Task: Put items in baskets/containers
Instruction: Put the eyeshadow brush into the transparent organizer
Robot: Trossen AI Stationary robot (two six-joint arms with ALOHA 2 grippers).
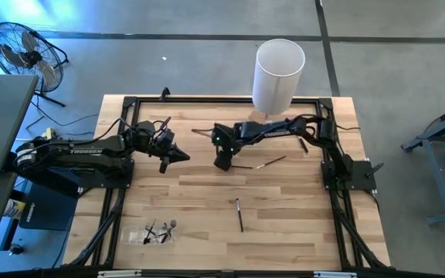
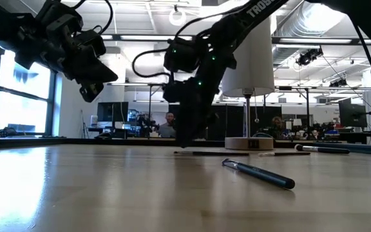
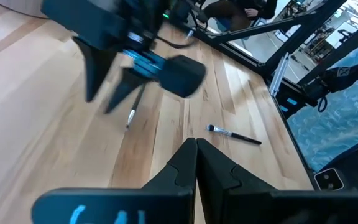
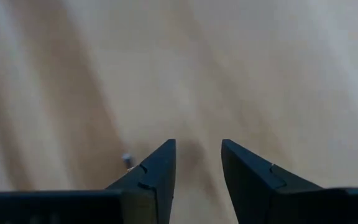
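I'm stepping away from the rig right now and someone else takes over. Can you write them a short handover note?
Left gripper: shut, empty, raised over the table's middle left.
Right gripper: open, empty, low over the wood near a brush tip.
Clear container: near front left corner, a few brushes in it.
Left to do: loose brush at centre front, another right of the right gripper, another beneath the right arm.

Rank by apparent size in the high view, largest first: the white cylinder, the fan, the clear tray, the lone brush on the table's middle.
1. White cylinder and fan: too alike to rank.
2. Clear tray.
3. Lone brush, slimmest.
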